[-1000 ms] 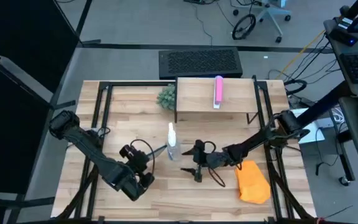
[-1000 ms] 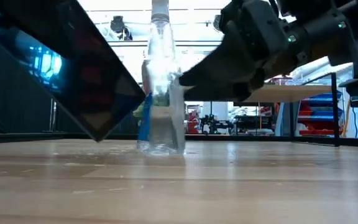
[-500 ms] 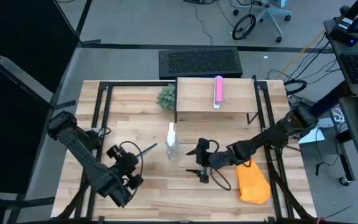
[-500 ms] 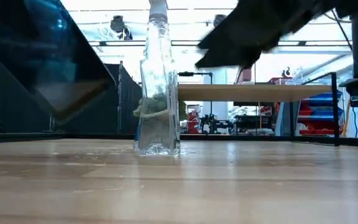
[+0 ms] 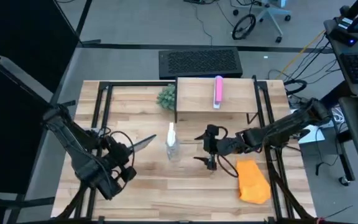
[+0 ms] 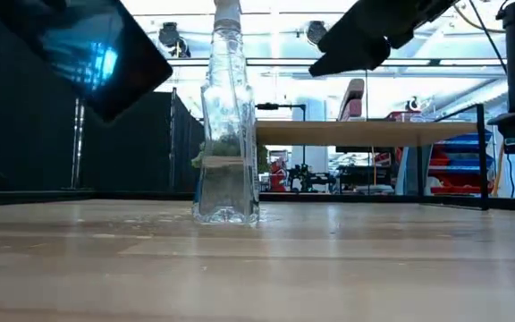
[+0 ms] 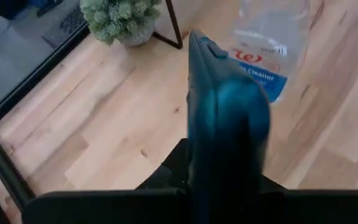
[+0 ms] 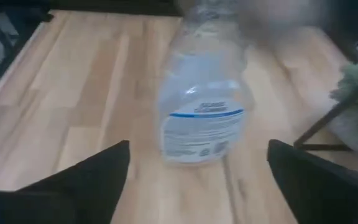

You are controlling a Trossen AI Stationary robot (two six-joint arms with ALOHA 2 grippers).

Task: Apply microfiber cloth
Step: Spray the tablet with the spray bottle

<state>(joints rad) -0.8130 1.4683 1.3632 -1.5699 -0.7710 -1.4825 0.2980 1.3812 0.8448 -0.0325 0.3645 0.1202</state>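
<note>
The orange microfiber cloth (image 5: 252, 180) lies bunched on the table near its right front, with no gripper on it. My left gripper (image 5: 124, 151) at the table's left is shut on a dark tablet (image 7: 224, 118), which is held in the air (image 6: 88, 45). My right gripper (image 5: 207, 149) hangs open above the table's middle, between the cloth and a clear spray bottle (image 5: 171, 144). The bottle stands upright on its base (image 6: 228, 210). In the right wrist view the bottle (image 8: 204, 106) shows ahead of my right gripper (image 8: 197, 180), clear of its spread fingers. My left gripper pinches the tablet's near edge (image 7: 219, 177) between its two fingers, which lie on the tablet's two faces. The wrist view sees the tablet edge-on. It is lifted clear of the table and tilted, its free end (image 5: 148, 141) pointing toward the bottle.
A raised wooden shelf (image 5: 197, 99) at the table's far middle carries a pink bar (image 5: 218, 91). A small green plant (image 5: 166, 96) stands by its left leg. Black frame rails (image 5: 101, 112) run along the table's left and right sides.
My left gripper has carried the tablet up and toward the table's left edge, and the tablet has turned in the air. My right gripper has risen and drawn back from the bottle toward the table's right and far edges. The bottle stays standing.
</note>
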